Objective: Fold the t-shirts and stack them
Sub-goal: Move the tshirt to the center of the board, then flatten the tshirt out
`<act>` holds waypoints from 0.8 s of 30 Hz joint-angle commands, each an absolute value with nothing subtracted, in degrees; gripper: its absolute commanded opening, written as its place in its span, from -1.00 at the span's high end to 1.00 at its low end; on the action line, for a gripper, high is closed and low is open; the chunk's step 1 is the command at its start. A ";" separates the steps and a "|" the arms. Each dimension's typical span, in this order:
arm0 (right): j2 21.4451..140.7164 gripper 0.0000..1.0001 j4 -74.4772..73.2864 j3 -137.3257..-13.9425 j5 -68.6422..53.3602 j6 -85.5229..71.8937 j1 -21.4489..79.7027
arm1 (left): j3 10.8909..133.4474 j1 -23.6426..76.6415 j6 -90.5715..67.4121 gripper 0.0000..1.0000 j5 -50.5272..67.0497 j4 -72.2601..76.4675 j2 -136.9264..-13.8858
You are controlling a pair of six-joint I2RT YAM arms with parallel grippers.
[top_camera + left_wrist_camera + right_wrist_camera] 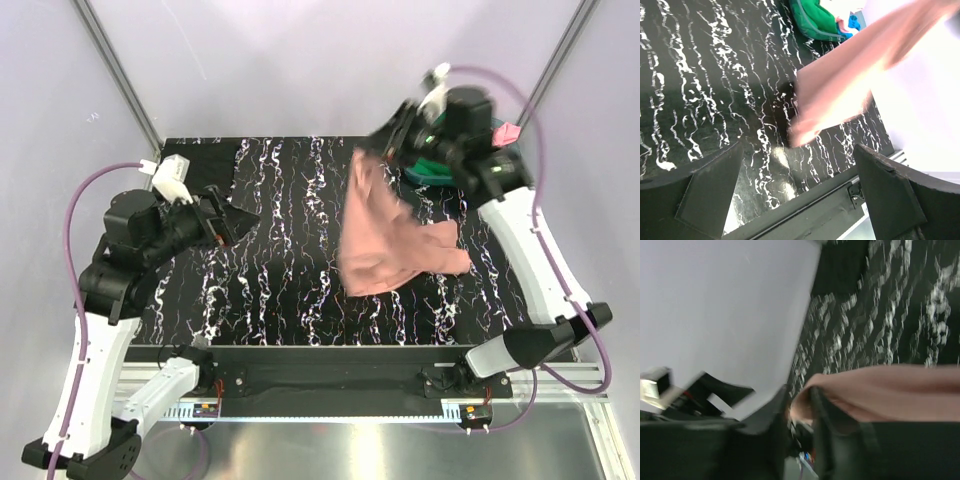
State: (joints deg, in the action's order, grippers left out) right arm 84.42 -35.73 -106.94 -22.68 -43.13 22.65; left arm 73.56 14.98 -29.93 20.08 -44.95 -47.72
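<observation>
**Salmon-pink tee hangs from the right pincer**

Cloth is bunched between the fingers of the right pincer (388, 150), which is raised above the far right of the counter (280, 290). Its own camera is blurred, but the fabric looks grasped there rather than loose. From that pinch the salmon-pink t-shirt (395, 235) falls in a long slanting sheet. Its lower part swings in the air above the marbled black surface, right of centre.

Just behind the arm sits the teal basket (435, 172). It holds a green t-shirt (817, 15) and a scrap of blue cloth (854, 22), and a bright pink t-shirt (507, 131) pokes out at its far side. Across the counter the left pincer (228, 222) is released, fingers spread wide with nothing between them, well apart from the hanging tee. Beyond it, at the far left corner, what looks like a black t-shirt (205, 165) lies flat.

The salmon tee is matte and plain from where I stand; I can make out no print. It strikes me as light and utterly limp, sagging and creasing under its own weight, and not fragile. Held at one point it twists and bunches. I'd judge it wants a second hold along the same edge, at a shoulder or hem corner, so both pincers can stretch it flat before any fold. A thin single layer may slip, so a small gathered tuck seems the surer bite.
</observation>
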 commanded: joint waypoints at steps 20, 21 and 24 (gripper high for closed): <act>69.00 0.10 -51.86 -60.48 -8.26 -31.02 18.83 | 76.07 49.65 -37.54 -0.90 0.88 -39.38 -82.42; 68.56 0.13 -52.46 -59.34 -8.78 -30.85 16.46 | 78.03 50.18 -35.27 -0.89 1.05 -39.64 -85.49; 67.77 0.16 -53.96 -58.45 -11.95 -29.36 5.56 | 84.54 50.36 -32.44 -0.79 1.76 -39.99 -94.81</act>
State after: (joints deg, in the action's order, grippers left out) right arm 69.58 -54.00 -58.78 -12.99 -29.28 12.82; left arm 77.69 50.06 -37.34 3.55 -43.03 -90.50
